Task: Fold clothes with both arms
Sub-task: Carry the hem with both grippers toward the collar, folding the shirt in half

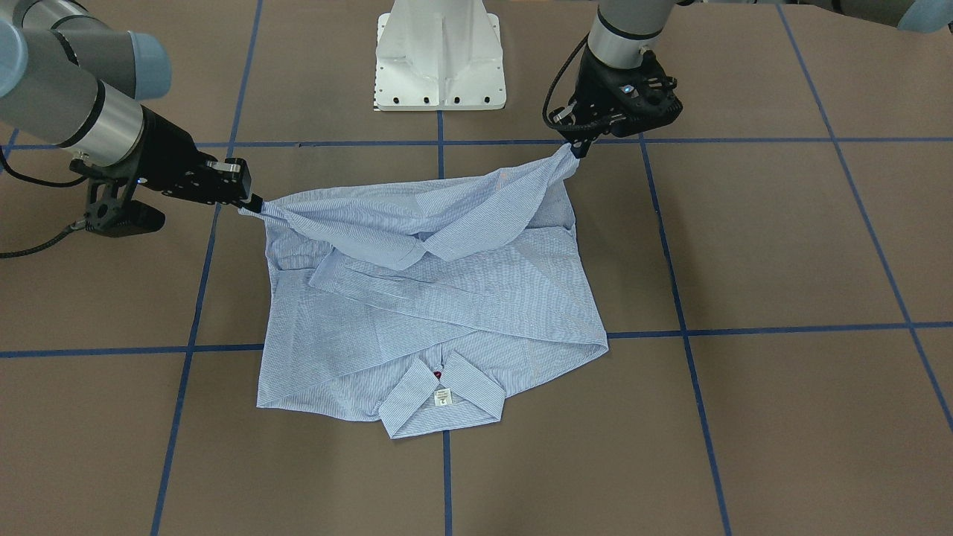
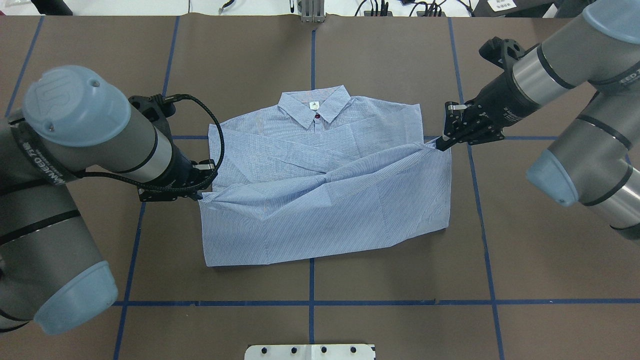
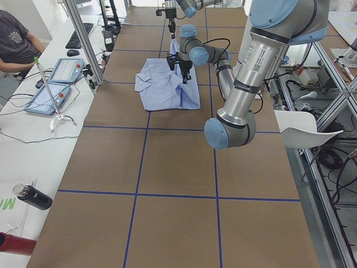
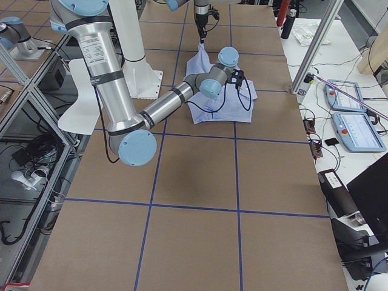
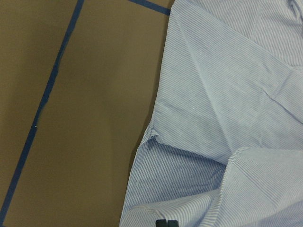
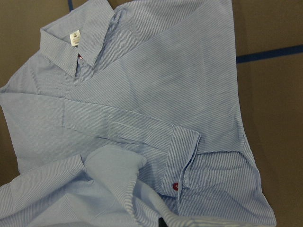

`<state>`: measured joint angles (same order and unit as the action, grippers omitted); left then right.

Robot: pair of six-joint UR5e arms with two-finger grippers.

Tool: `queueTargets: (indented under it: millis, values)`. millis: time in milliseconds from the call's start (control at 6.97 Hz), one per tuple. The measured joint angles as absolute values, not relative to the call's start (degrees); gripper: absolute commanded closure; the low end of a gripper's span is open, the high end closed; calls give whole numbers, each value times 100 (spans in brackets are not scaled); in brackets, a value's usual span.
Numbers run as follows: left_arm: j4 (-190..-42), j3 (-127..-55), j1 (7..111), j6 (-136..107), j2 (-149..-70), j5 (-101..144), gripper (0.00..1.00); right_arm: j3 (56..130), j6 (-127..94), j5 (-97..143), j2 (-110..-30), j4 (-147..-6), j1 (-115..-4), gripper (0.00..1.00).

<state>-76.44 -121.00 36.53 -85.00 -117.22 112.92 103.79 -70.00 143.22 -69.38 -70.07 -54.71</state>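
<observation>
**Halfway through the bottom-to-top fold**

Finds the shirt (image 2: 325,200) midway across the table (image 2: 400,280), straight out from the white pedestal (image 1: 439,59), with collar (image 2: 330,105) and small label (image 1: 442,397) toward the edge opposite the robot. Shows both sleeves already laid across the chest, judging by the cuff (image 6: 182,156) with its dark red button (image 6: 175,186) lying there.

Grips one hem corner in the left gripper (image 2: 199,194), on the side of the table's edge at the robot's left. Grips the other hem corner in the right gripper (image 2: 441,144), toward the opposite edge. Clamped on cloth in both cases, with fabric drawn to a point at each tip and raised off the table.

Reads as the lengthwise fold, lower half over upper, roughly half made. Note the slant, with the right-hand corner well further toward the collar than the left-hand one. Note also the slack in the hem between them, seemingly sagging onto the crossed sleeves.

Next, probably: carry both corners on toward the collar, bring the left level with the right, and spread slightly to take up the sag. Then lower flat and release just short of the collar. Beware of dragging the crease on the pedestal side, or of bunching the slack middle under the top layer.
</observation>
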Motion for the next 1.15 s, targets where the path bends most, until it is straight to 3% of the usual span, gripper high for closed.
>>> queueTargets:
  millis: [430, 1148]
  values:
    - [-7847, -11777, 4254, -7936, -11808, 11508, 100, 9737, -6942, 14303, -6381, -7003, -5835, 100]
    - [-9522, -10205, 4776, -7829, -12163, 11601, 100, 8312, -6917, 14076, -5268, -6918, -5931, 100]
